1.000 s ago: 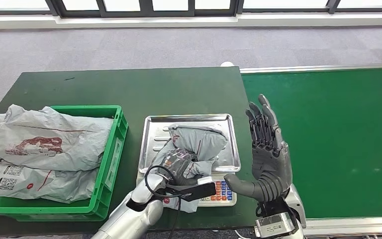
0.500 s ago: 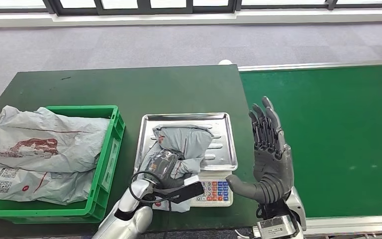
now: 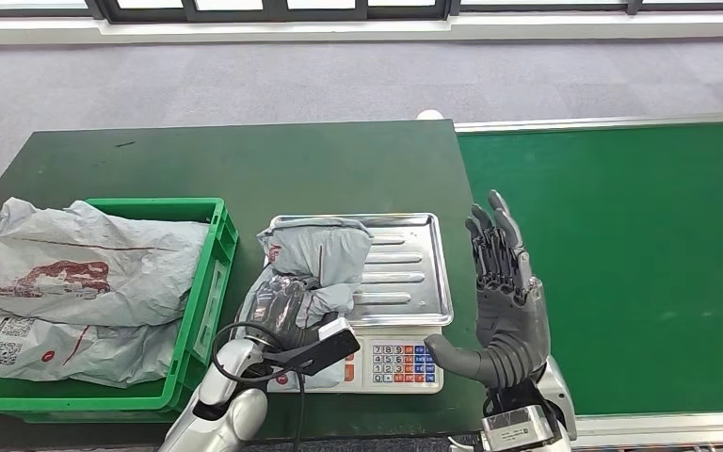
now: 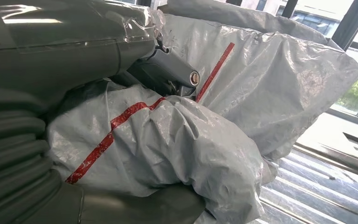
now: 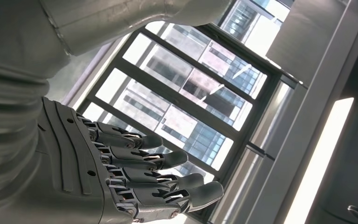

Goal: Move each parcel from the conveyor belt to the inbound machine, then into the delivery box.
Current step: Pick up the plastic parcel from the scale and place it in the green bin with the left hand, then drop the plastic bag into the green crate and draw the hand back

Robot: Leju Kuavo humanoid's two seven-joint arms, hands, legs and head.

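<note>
Now gripping the grey parcel (image 3: 315, 268) with the left robot hand (image 3: 282, 311), fingers wrapped around its crumpled near end, thumb pressed into the plastic as the left wrist view shows. Parcel half over the left edge of the steel scale tray (image 3: 414, 273), its far end held up above the tray, its near end hanging past the keypad (image 3: 398, 361) toward the green crate (image 3: 209, 282). Right robot hand (image 3: 506, 306) raised beside the scale, fingers spread and straight, holding nothing, just at the edge of the green conveyor belt (image 3: 621, 264). Judging by this, at the start of the carry from scale to crate. To do it well: lift high enough for the slack bag to clear the tray lip and the crate wall, since soft plastic sags and can snag on either. Keep the grasp firm on the bunched part, as slippery film can slide out. Travel across the short stretch of counter (image 3: 245, 160) to a spot above the bags (image 3: 75, 282) already piled in the crate, then let go over the middle, not at the rim, because the pile is spilling over the far left side. Keep the right robot hand well apart.
</note>
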